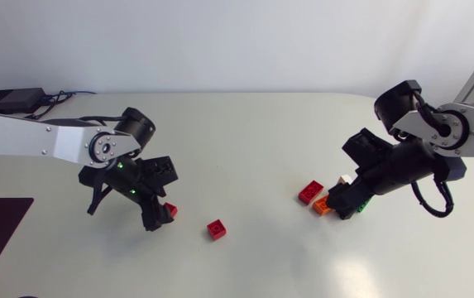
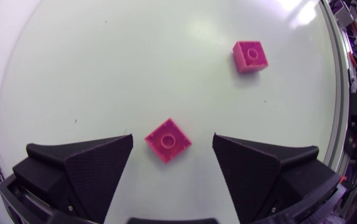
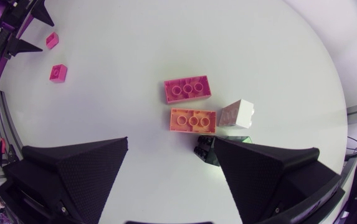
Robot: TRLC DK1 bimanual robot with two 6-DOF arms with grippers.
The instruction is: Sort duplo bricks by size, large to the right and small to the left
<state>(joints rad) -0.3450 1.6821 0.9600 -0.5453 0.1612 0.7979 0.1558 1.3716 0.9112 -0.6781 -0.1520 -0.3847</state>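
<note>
Clutter ahead of right claw [image 3: 171, 142]: orange brick [image 3: 192, 121] beside white brick [image 3: 238, 113].

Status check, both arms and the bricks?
Left gripper open, small red brick between fingers, ungripped. Right gripper open, empty; large red brick, orange brick, white brick ahead, green brick beside one finger. Second small red brick ahead of left, unobstructed.

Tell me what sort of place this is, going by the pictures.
Probably a robotics lab bench: a plain white table, a left arm and a right arm coming in from its sides, and toy bricks, such as a small red brick and an orange brick, laid out on it.
</note>
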